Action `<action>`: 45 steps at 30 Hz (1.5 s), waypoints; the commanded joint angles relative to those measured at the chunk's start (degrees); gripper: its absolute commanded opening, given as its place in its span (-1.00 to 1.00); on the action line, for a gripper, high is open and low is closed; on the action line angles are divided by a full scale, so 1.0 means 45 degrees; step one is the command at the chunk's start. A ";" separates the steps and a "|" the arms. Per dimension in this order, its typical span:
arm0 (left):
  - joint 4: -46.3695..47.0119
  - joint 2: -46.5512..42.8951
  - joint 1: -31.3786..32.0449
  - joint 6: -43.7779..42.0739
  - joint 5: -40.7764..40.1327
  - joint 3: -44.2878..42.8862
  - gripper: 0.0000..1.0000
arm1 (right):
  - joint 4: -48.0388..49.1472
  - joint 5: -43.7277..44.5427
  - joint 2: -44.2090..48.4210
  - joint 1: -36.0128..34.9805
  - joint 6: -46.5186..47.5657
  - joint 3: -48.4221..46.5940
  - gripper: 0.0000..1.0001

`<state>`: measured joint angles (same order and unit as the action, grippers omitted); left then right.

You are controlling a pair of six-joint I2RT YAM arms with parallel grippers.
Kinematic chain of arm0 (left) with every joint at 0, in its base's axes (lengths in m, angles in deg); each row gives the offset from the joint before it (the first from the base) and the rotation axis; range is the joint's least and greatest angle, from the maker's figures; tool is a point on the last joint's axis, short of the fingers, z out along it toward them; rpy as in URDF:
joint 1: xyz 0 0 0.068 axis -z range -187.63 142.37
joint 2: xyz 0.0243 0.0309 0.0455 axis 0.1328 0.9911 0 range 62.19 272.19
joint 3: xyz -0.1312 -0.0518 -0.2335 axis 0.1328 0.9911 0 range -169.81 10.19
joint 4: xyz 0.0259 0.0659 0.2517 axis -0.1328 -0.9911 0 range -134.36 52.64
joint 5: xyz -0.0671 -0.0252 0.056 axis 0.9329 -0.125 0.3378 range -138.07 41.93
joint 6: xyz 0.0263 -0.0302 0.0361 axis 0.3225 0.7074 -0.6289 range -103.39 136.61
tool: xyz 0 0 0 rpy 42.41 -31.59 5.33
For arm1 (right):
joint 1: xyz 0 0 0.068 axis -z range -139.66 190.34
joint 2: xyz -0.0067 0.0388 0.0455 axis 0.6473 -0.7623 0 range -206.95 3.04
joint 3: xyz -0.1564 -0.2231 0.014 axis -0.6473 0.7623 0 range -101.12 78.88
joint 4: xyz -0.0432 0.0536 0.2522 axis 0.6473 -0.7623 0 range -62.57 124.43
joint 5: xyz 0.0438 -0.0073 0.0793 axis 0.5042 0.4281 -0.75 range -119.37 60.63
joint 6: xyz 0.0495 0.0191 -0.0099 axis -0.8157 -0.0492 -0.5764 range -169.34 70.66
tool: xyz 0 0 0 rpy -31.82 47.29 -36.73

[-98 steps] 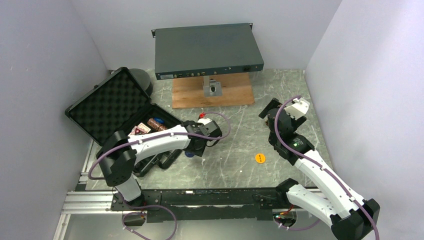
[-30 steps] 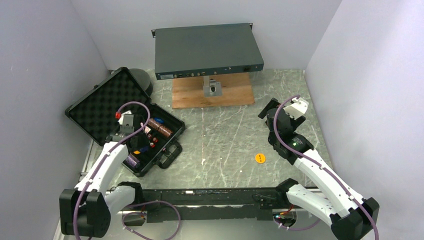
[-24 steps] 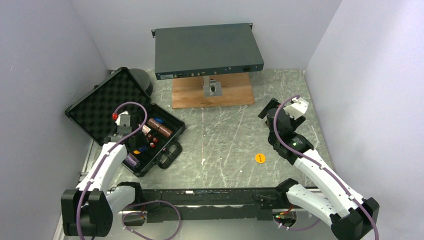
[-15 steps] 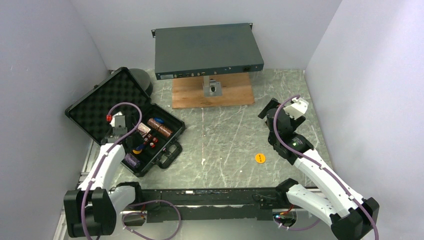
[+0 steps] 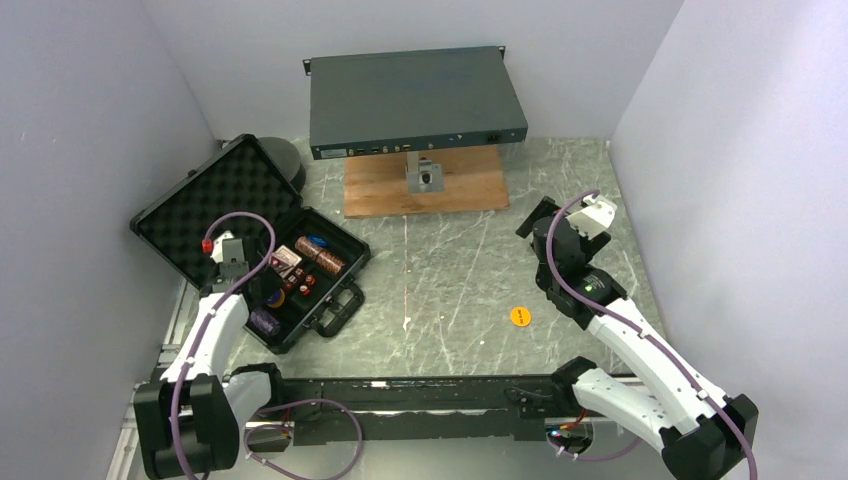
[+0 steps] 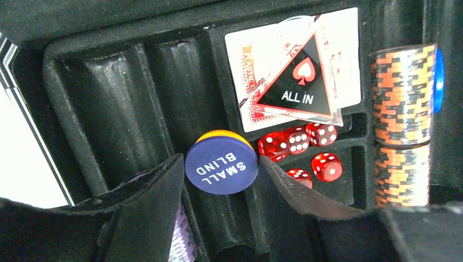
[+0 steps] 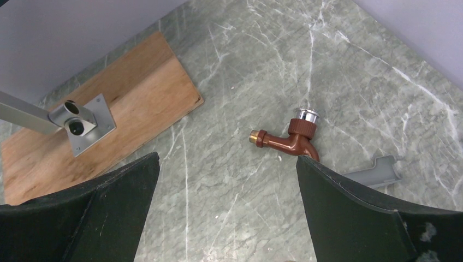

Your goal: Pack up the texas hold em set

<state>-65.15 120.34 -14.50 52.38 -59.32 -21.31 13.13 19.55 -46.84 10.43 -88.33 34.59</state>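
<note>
Blue disc in briefcase (label showing) | left hand released | right hand released

place: robot lab | cues: bare walls, marble table, mounting rail

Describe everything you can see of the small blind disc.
The small blind disc is round, dark blue, plastic-looking, lettered SMALL BLIND in white. It lies in a groove of the black tray, a yellow rim showing behind it, red dice close beside. It sits between the left gripper's open fingers; whether they touch it is unclear.
</note>
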 commanded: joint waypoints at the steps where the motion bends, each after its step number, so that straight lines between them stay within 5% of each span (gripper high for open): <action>1: 0.0835 -0.0320 -0.0233 0.0321 0.0231 0.0163 0.37 | 0.0495 0.0001 -0.0007 0.0027 0.0110 0.0039 0.99; 4: 0.0871 -0.0708 -0.0281 0.0424 0.0078 0.0299 0.70 | 0.0510 -0.0010 -0.0048 0.0026 0.0123 0.0057 0.99; 7: 0.0713 -0.1178 -0.0297 0.0468 -0.0081 0.0341 0.81 | 0.0534 -0.0014 -0.0112 0.0028 0.0147 0.0048 0.99; 21: -0.1241 -0.4694 -0.0301 -0.0741 0.2455 -0.1042 0.89 | 0.0407 -0.0300 -0.0538 0.0030 0.0206 -0.0144 0.99; 32: -0.3290 -0.7233 -0.0299 -0.3320 0.4896 -0.3170 0.89 | -0.0210 -0.2552 -0.1581 0.0048 0.0608 -0.0807 1.00; 45: -0.2544 -0.8217 -0.0341 -0.4162 0.5336 -0.2770 0.99 | -0.2326 -0.3842 -0.2078 0.0109 0.0352 -0.1032 0.99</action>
<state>-78.31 82.40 -15.60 35.72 -37.61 -33.86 6.62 5.17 -55.63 10.64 -86.45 32.10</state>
